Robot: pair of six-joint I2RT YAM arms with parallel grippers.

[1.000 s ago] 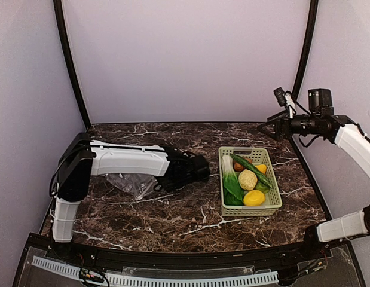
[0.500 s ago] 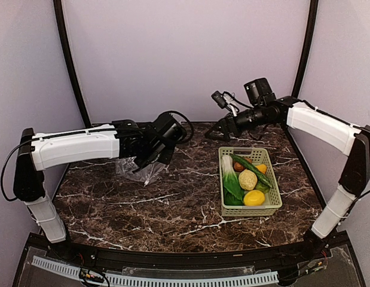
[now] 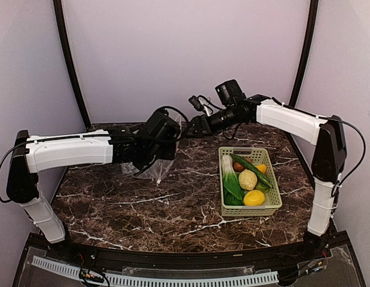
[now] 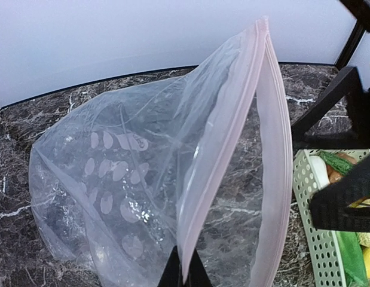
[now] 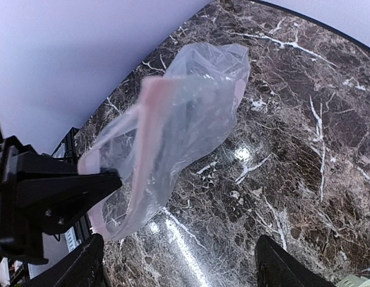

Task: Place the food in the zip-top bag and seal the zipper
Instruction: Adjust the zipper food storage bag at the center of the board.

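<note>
My left gripper [image 3: 171, 142] is shut on the mouth edge of the zip-top bag [image 3: 151, 170], which hangs above the table at back centre. In the left wrist view my fingertips [image 4: 185, 266] pinch one lip of the pink-tinted zipper [image 4: 223, 137]; the mouth gapes open. My right gripper [image 3: 188, 127] is open and empty, just right of the bag's mouth. In the right wrist view the bag [image 5: 190, 113] hangs ahead of the wide-open gripper [image 5: 179, 245]. The food lies in the green basket [image 3: 274, 206]: bok choy [image 3: 231, 184], lemon [image 3: 254, 198], tan lump [image 3: 248, 179], long green vegetable [image 3: 251, 167].
The basket [image 4: 313, 245] sits at the right of the dark marble table [image 3: 161, 209]. The two grippers are close together above the back of the table. Black frame posts [image 3: 70, 66] stand at both back corners, with pale walls all round.
My left arm lifted the bag off the table and carried it straight up. My right arm swung left from the far right until it reached the bag's mouth.
</note>
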